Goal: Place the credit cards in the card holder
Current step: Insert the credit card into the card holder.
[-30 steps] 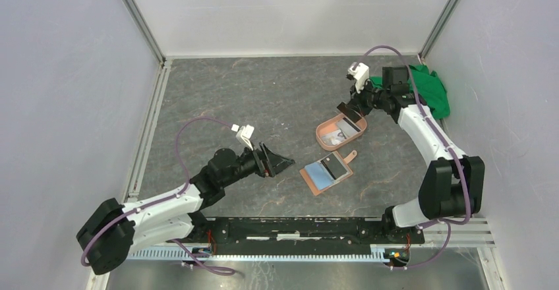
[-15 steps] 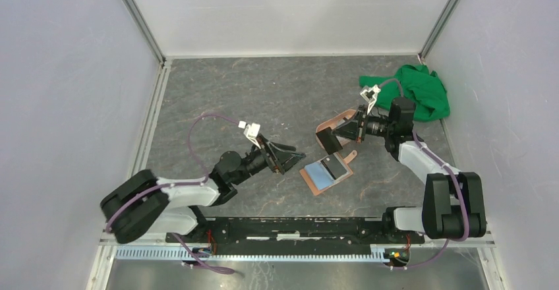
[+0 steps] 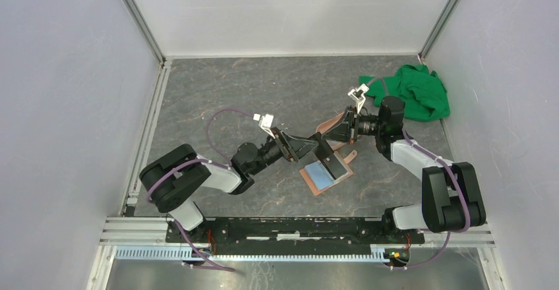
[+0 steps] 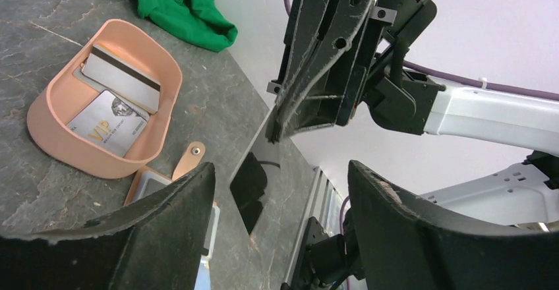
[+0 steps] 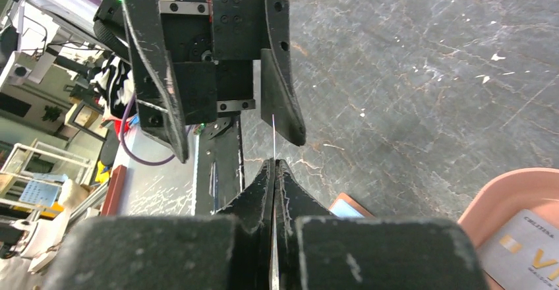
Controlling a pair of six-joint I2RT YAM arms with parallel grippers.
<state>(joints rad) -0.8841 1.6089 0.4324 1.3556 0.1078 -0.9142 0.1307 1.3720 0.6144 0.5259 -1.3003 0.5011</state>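
My right gripper [image 3: 335, 134] is shut on a thin dark glossy card [image 3: 322, 149] and holds it above the table. The card is edge-on in the right wrist view [image 5: 273, 135] and a reflective sheet in the left wrist view [image 4: 258, 171]. My left gripper [image 3: 308, 144] is open and faces it, with the card's free end at the gap between its fingers [image 5: 282, 89]. The tan card holder [image 3: 326, 173] lies open below, with a light blue card [image 3: 319, 171] and a black card [image 3: 336, 166] on it. Its snap tab [image 4: 188, 158] shows beside the tray.
A pink oval tray [image 4: 46, 109] behind the wallet holds a grey striped card [image 4: 122, 72] and a silver VIP card [image 4: 109, 124]. A green cloth [image 3: 415, 92] lies at the back right corner. White walls enclose the table.
My left arm has stretched right toward the right gripper. My right gripper has carried the card from over the tray down and left to meet the left gripper.
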